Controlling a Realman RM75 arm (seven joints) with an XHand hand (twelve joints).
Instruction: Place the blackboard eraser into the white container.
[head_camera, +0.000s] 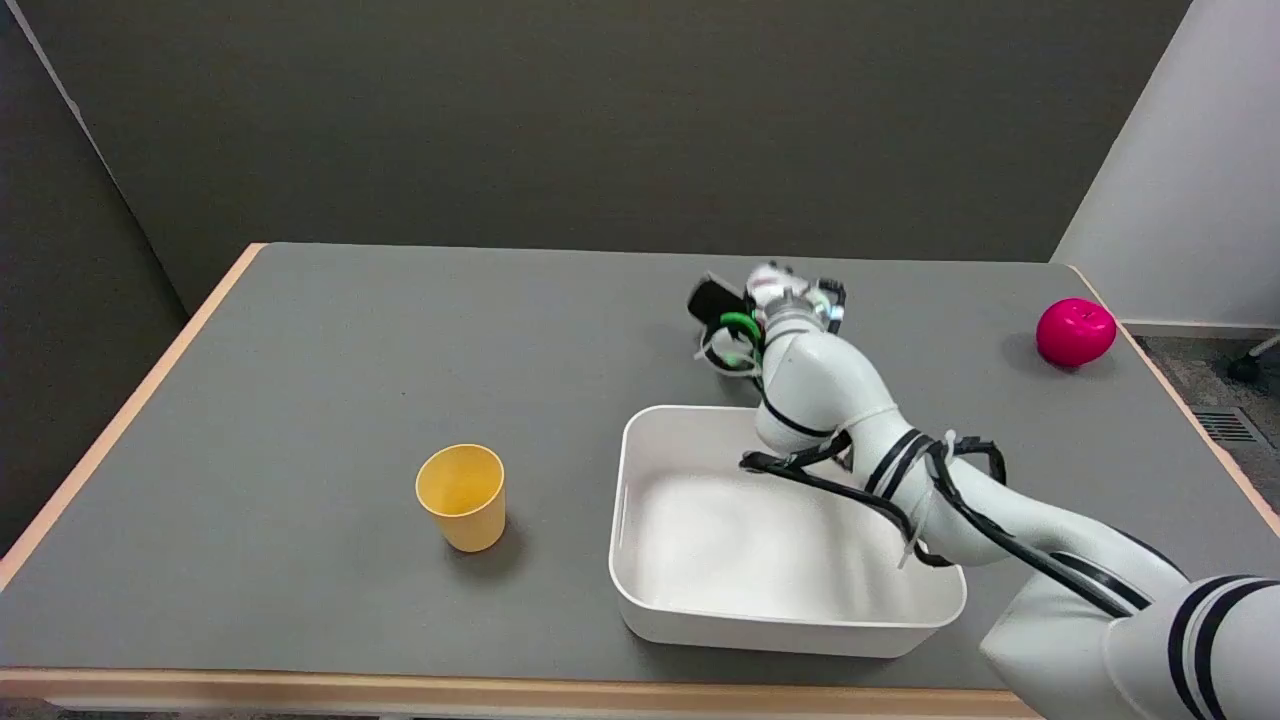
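A yellow cup (461, 496) stands on the left of the grey worktop (330, 380). To its right sits the white container (640, 590), with the right arm crossing above it. Just beyond its far rim the robot hand (785, 300) reaches down onto a dark object, seemingly the blackboard eraser (712, 299); whether it grips cannot be told. A pink ball (1075, 331) lies far right.

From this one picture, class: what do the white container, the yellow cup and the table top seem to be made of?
White container: probably plastic, smooth with a slight sheen, thin walls and rounded corners.
Yellow cup: likely matte plastic, one even colour with a thin rim.
Table top: dull grey surface, perhaps laminate, with a pale wood-like edge; it shows no reflections.
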